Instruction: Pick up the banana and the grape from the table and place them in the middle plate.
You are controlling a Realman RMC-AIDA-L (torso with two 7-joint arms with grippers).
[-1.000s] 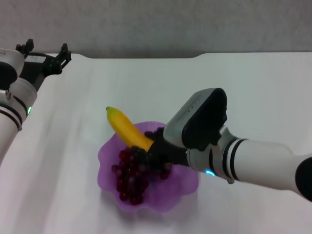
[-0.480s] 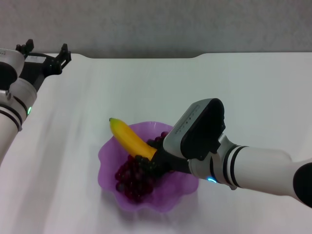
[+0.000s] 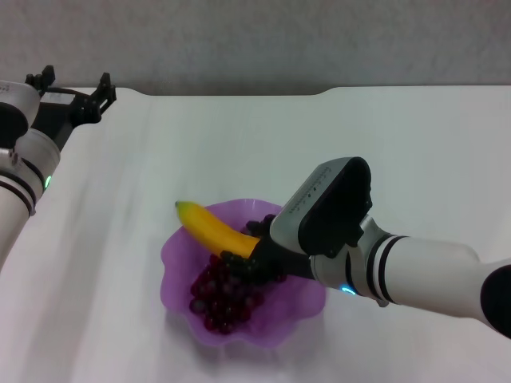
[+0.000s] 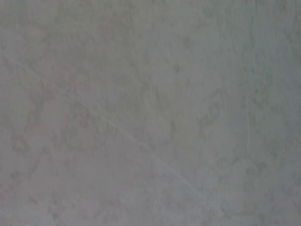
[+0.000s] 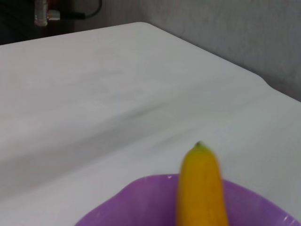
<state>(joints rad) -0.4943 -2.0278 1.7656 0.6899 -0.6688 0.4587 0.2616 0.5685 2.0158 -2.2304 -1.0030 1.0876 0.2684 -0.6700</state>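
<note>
The yellow banana lies across the far left part of the purple scalloped plate, its tip over the rim. My right gripper is shut on the banana's near end, low over the plate. The dark red grape bunch lies in the plate under the gripper. In the right wrist view the banana points away over the plate's rim. My left gripper is parked open at the far left corner of the white table.
The grey wall rises behind the table's far edge. The left wrist view shows only this grey wall.
My right gripper still holds the banana low over the plate, and the banana has barely moved. The left arm has not moved.
</note>
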